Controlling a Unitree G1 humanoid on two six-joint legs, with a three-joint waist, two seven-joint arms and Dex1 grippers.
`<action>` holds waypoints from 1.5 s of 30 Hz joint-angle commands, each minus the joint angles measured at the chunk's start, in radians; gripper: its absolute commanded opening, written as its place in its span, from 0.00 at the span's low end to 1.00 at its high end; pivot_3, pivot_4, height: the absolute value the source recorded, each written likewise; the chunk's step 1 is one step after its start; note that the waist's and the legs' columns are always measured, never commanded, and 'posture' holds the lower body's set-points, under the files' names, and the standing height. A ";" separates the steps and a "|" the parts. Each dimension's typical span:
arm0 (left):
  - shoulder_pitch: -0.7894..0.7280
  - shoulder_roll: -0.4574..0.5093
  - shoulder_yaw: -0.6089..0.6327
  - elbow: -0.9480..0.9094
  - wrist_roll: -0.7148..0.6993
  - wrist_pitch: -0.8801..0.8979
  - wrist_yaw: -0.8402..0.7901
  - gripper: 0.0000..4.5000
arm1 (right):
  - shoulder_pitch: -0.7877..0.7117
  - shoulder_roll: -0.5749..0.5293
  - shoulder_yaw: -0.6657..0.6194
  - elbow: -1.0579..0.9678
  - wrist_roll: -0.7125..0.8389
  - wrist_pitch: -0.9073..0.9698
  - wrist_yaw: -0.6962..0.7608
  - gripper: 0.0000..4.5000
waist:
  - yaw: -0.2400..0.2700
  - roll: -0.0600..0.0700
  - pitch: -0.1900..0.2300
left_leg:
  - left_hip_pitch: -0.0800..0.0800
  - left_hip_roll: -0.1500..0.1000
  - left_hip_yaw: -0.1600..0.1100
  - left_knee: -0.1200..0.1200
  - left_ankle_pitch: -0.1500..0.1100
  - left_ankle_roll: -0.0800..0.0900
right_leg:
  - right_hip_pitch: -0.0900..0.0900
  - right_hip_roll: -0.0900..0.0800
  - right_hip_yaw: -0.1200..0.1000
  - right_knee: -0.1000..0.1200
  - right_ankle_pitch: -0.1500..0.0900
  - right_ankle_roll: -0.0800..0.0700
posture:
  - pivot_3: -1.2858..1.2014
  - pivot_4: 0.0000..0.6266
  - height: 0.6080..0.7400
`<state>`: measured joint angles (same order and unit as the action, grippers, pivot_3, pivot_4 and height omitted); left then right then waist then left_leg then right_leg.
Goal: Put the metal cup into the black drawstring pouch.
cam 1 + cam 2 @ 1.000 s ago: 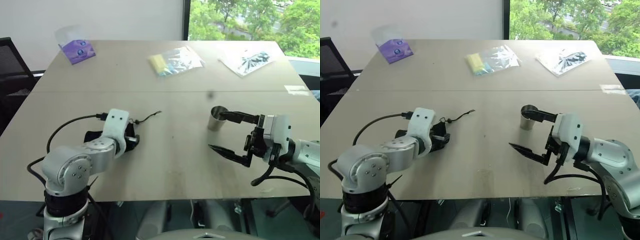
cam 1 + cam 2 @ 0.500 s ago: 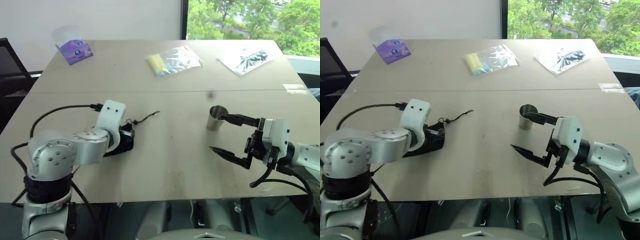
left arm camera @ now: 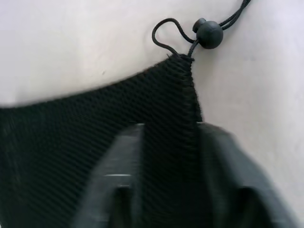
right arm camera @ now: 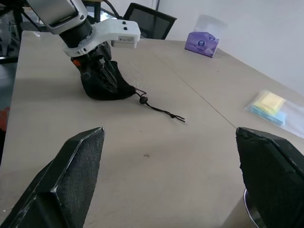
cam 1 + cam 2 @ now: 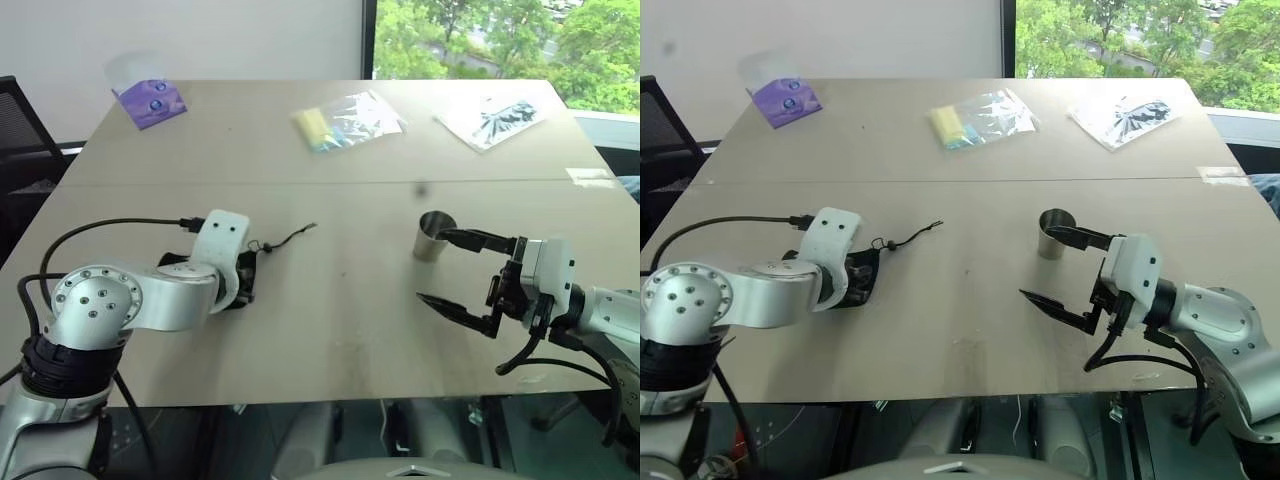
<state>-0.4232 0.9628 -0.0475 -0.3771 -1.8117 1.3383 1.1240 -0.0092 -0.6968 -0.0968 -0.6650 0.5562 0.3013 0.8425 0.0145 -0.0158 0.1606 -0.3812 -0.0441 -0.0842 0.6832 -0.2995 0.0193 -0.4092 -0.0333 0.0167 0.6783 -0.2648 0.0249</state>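
while the pouch is pinched: left jaws are pressed onto a fold of the black pouch near its mouth, fabric between both fingers, cord stopper just beyond the tips.
step in hand: judged to be securing the pouch mouth before the cup goes in.
right jaws: right jaws spread wide, holding nothing; upper finger reaches toward the cup's rim, though i cannot tell whether it touches.
cup: metal cup stands upright on the bench, just beyond the right jaws and well apart from the left jaws.
pouch: lies on the bench under the left jaws, cord trailing away toward the middle.
doing it well: keep only one layer of fabric pinched if possible, so the mouth can gape; lift gently so the cord does not cinch it.
next need: right jaws should close around the cup's wall, not its rim.
risk: a grip through both layers would hold the mouth closed.
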 commanded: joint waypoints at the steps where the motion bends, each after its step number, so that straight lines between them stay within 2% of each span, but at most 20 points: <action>1: -0.038 0.074 -0.041 -0.028 0.068 -0.020 -0.071 0.02 | -0.005 0.006 -0.014 -0.016 0.001 -0.024 -0.003 1.00 | 0.000 0.000 0.000 | 0.000 0.000 0.000 0.000 0.000 0.000 | 0.000 0.000 0.000 0.000 0.000 0.000 | 0.52 0.24 1.00; 5: -0.093 0.233 -0.182 -0.194 0.580 -0.102 -0.503 0.02 | 0.003 0.017 -0.009 -0.007 -0.019 -0.040 -0.010 1.00 | -0.001 0.000 0.000 | 0.000 -0.001 0.001 -0.001 0.001 -0.001 | 0.000 0.001 -0.001 0.000 0.000 0.000 | 0.52 0.24 1.00; 9: -0.046 0.399 -0.342 -0.195 1.157 -0.570 -0.999 0.02 | 0.011 0.030 -0.010 -0.004 -0.035 -0.050 -0.021 1.00 | -0.001 0.002 0.002 | 0.002 -0.002 0.004 -0.004 0.001 -0.001 | 0.000 0.001 0.002 -0.001 0.000 0.000 | 0.52 0.24 1.00; 11: -0.020 0.434 -0.380 -0.135 1.357 -0.791 -1.188 0.02 | 0.015 0.035 -0.011 -0.007 -0.039 -0.051 -0.027 1.00 | -0.001 0.002 0.002 | 0.002 -0.001 0.004 -0.007 0.002 -0.003 | 0.000 0.001 0.001 -0.002 0.000 -0.001 | 0.52 0.24 1.00; 14: -0.002 0.424 -0.397 0.016 1.571 -1.094 -1.417 0.02 | 0.023 0.034 -0.017 -0.014 -0.042 -0.051 -0.031 1.00 | -0.001 0.002 0.002 | 0.001 -0.001 0.003 -0.009 0.003 -0.003 | -0.002 0.001 0.001 -0.002 0.000 -0.001 | 0.52 0.24 1.00; 16: 0.000 0.390 -0.392 0.142 1.636 -1.313 -1.596 0.02 | 0.028 0.032 -0.023 -0.022 -0.042 -0.049 -0.036 1.00 | 0.000 0.002 0.002 | 0.001 -0.001 0.003 -0.009 0.002 -0.003 | -0.002 0.001 0.001 -0.003 0.000 -0.001 | 0.52 0.24 1.00; 18: -0.026 0.377 -0.425 0.252 1.708 -1.458 -1.797 0.02 | 0.037 0.031 -0.029 -0.033 -0.041 -0.046 -0.044 1.00 | -0.002 0.002 0.002 | 0.001 -0.001 0.003 -0.010 0.002 -0.003 | -0.002 0.000 0.001 -0.003 0.000 -0.001 | 0.52 0.24 1.00; 20: -0.041 0.332 -0.401 0.351 1.752 -1.509 -1.835 0.02 | 0.053 0.033 -0.034 -0.050 -0.043 -0.046 -0.057 1.00 | -0.002 0.003 0.002 | -0.001 -0.001 0.004 -0.010 0.002 -0.002 | -0.003 0.000 0.001 -0.004 0.000 -0.001 | 0.52 0.24 1.00; 22: -0.049 0.289 -0.369 0.425 1.769 -1.531 -1.873 0.14 | 0.070 0.033 -0.039 -0.070 -0.042 -0.044 -0.070 1.00 | -0.003 0.002 0.002 | -0.002 -0.001 0.002 -0.009 0.002 -0.001 | -0.003 0.001 0.000 -0.004 0.000 0.000 | 0.52 0.24 1.00; 24: -0.027 0.264 -0.319 0.435 1.713 -1.546 -1.937 0.27 | 0.083 0.031 -0.045 -0.085 -0.040 -0.041 -0.081 1.00 | -0.004 0.002 0.002 | -0.002 -0.001 0.002 -0.009 0.002 -0.001 | -0.004 0.001 0.000 -0.004 0.000 0.000 | 0.52 0.24 1.00; 25: 0.004 0.249 -0.270 0.396 1.650 -1.519 -1.955 0.43 | 0.090 0.030 -0.047 -0.091 -0.040 -0.042 -0.084 1.00 | -0.005 0.001 0.003 | -0.002 -0.001 0.002 -0.009 0.001 0.000 | -0.004 0.000 0.000 -0.004 0.000 0.000 | 0.52 0.24 1.00; 26: 0.026 0.238 -0.235 0.364 1.605 -1.493 -1.966 0.48 | 0.096 0.031 -0.047 -0.092 -0.041 -0.044 -0.085 1.00 | -0.006 0.002 0.003 | -0.002 -0.001 0.002 -0.008 0.001 0.000 | -0.004 0.000 -0.001 -0.003 0.000 0.000 | 0.52 0.24 1.00; 28: 0.092 0.188 -0.112 0.271 1.551 -1.423 -1.867 0.63 | 0.107 0.032 -0.046 -0.093 -0.045 -0.049 -0.084 1.00 | -0.008 0.002 0.003 | -0.002 0.000 0.002 -0.007 0.000 0.002 | -0.004 0.000 0.000 -0.004 0.000 0.000 | 0.52 0.24 1.00; 31: 0.240 0.161 0.050 0.096 1.437 -1.259 -1.835 0.92 | 0.114 0.031 -0.046 -0.086 -0.045 -0.056 -0.076 1.00 | -0.017 0.001 0.003 | -0.003 0.001 0.002 -0.006 -0.001 0.003 | -0.004 0.000 0.000 -0.004 0.000 0.000 | 0.52 0.24 1.00; 32: 0.284 0.142 0.095 0.041 1.427 -1.188 -1.795 0.99 | 0.113 0.031 -0.045 -0.083 -0.045 -0.057 -0.074 1.00 | -0.020 0.001 0.003 | -0.003 0.001 0.002 -0.006 -0.001 0.003 | -0.004 0.000 0.000 -0.004 0.000 0.000 | 0.52 0.24 1.00; 35: 0.364 0.030 0.184 -0.150 1.441 -0.873 -1.556 0.99 | 0.105 0.031 -0.042 -0.067 -0.043 -0.064 -0.064 1.00 | -0.025 0.002 0.002 | -0.002 0.001 0.003 -0.006 -0.001 0.003 | -0.003 0.000 0.001 -0.002 0.000 0.000 | 0.52 0.24 1.00; 37: 0.366 -0.007 0.190 -0.266 1.514 -0.635 -1.426 0.99 | 0.103 0.035 -0.035 -0.057 -0.045 -0.069 -0.058 1.00 | -0.025 0.001 0.002 | -0.001 0.001 0.002 -0.006 -0.002 0.005 | -0.003 0.000 0.000 0.000 0.000 0.000 | 0.52 0.24 1.00; 39: 0.386 -0.001 0.114 -0.363 1.684 -0.465 -1.295 0.99 | 0.104 0.038 -0.023 -0.050 -0.045 -0.075 -0.049 1.00 | -0.024 0.001 0.002 | -0.001 0.001 0.002 -0.005 -0.002 0.006 | -0.002 0.000 0.000 0.001 0.000 0.001 | 0.52 0.24 1.00; 42: 0.448 0.019 0.000 -0.447 1.843 -0.453 -1.241 0.99 | 0.103 0.038 -0.014 -0.050 -0.041 -0.072 -0.043 1.00 | -0.026 0.001 0.002 | 0.002 0.001 0.002 -0.004 -0.002 0.005 | 0.000 0.001 0.000 0.001 0.000 0.001 | 0.52 0.24 1.00; 45: 0.486 0.066 -0.109 -0.449 2.021 -0.493 -1.207 0.99 | 0.091 0.032 -0.015 -0.054 -0.032 -0.060 -0.039 1.00 | -0.024 0.001 0.002 | 0.001 0.001 0.002 -0.004 -0.001 0.002 | 0.000 0.001 0.000 0.000 0.000 0.000 | 0.52 0.24 1.00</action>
<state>0.0580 1.0060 -0.1330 -0.7961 0.0960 0.8663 -0.1139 0.0948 -0.6605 -0.0994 -0.6957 0.5114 0.2515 0.7988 -0.0093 -0.0146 0.1629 -0.3797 -0.0434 -0.0821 0.6791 -0.3001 0.0214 -0.4089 -0.0328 0.0169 0.6787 -0.2650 0.0253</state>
